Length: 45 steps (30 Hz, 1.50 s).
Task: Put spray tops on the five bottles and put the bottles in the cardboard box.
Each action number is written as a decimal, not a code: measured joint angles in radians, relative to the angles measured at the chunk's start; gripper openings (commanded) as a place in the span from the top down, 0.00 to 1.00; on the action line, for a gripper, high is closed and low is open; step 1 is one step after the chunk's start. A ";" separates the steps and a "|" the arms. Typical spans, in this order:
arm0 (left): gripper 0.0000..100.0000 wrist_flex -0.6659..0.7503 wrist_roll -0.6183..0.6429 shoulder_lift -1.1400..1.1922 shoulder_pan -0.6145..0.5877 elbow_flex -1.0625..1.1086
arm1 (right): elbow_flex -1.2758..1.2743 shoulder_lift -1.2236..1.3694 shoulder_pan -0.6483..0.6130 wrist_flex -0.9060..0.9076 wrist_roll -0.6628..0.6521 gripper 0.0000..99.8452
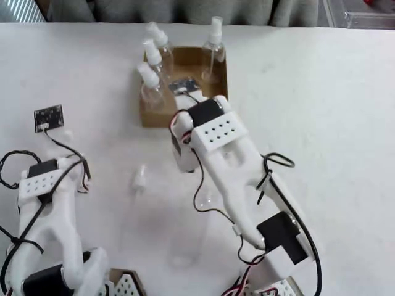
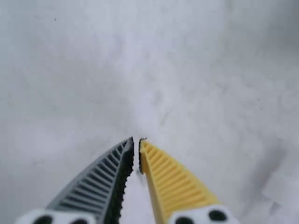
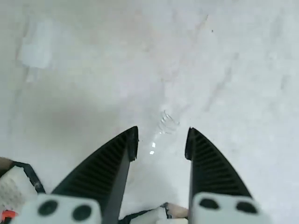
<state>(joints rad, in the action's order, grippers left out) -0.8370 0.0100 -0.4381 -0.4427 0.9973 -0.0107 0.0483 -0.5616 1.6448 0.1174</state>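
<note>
Several clear bottles with white spray tops (image 1: 214,42) stand in the cardboard box (image 1: 219,73) at the back of the table. One loose white spray top (image 1: 139,179) (image 3: 35,49) lies on the table in front of the box. A clear uncapped bottle (image 3: 166,122) lies flat on the white table, its neck just beyond my right gripper (image 3: 161,135), which is open and hangs over it without touching. In the high view the right gripper (image 1: 183,157) points down just in front of the box. My left gripper (image 2: 136,140) is shut and empty above bare table.
The left arm (image 1: 43,182) sits at the near left, its cables looping beside it. The right arm (image 1: 247,191) stretches across the middle from the near edge. Open white table (image 1: 321,111) lies to the right of the box.
</note>
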 measured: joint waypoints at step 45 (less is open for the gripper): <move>0.96 0.012 0.000 0.000 0.011 0.000 | -0.586 -0.327 -0.249 -0.269 0.391 0.71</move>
<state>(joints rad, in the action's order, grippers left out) -0.8247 0.0100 -0.4381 -0.4319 0.9973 -0.5969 -0.2785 -0.8101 1.3763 0.5086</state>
